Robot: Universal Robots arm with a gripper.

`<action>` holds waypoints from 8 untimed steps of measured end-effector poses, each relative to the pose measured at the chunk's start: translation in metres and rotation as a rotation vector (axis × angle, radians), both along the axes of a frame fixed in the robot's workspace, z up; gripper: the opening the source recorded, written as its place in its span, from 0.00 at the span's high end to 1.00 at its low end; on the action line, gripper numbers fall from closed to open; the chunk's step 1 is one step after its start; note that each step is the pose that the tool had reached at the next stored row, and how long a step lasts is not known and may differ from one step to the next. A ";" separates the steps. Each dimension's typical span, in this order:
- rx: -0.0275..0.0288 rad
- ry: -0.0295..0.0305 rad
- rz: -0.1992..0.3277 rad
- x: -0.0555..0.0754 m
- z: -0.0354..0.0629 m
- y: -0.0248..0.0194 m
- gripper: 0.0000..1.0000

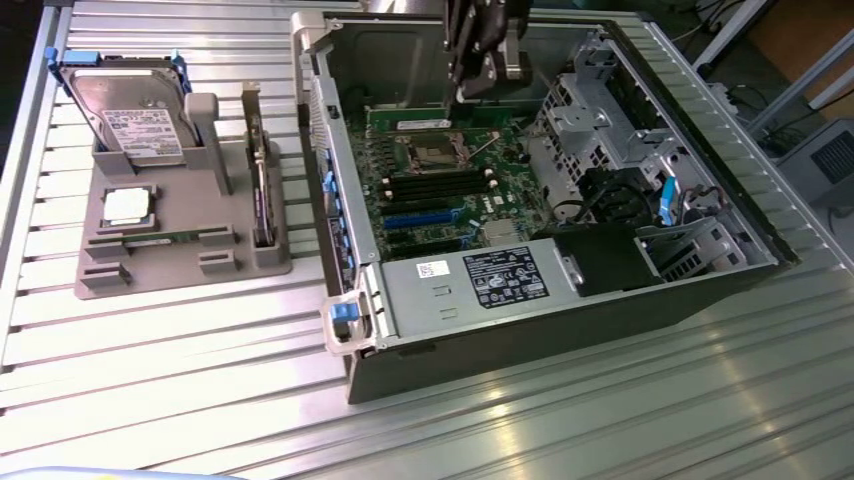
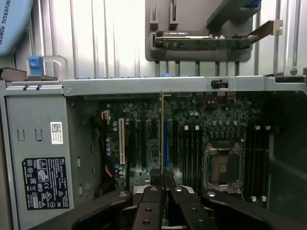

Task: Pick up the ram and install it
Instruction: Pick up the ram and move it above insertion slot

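**Ram in the grip over the open case, not yet seated.**
The black gripper [image 2: 163, 189] has its jaws closed on the long, thin green circuit-board ram [image 2: 162, 134], which it holds edge-on above the green motherboard [image 1: 454, 205] inside the grey metal computer case [image 1: 336, 150]. I judge this the carrying and aligning step. Seating calls for the ram's edge square over an empty black memory slot [image 2: 189, 148], then a straight press.
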State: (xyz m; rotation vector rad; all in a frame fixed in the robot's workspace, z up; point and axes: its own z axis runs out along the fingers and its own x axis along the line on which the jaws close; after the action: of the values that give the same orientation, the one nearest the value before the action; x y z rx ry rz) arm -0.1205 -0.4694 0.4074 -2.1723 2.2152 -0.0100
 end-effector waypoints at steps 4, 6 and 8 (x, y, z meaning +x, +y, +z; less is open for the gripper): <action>-0.0001 0.0000 0.000 0.028 -0.0010 0.0000 0.88; -0.0004 0.0000 0.000 0.045 -0.0016 0.0001 0.88; -0.0005 0.0000 0.000 0.060 -0.0019 0.0007 0.88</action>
State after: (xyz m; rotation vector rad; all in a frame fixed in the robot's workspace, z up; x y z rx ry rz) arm -0.0602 -0.4686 0.4055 -2.1725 2.2154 -0.0105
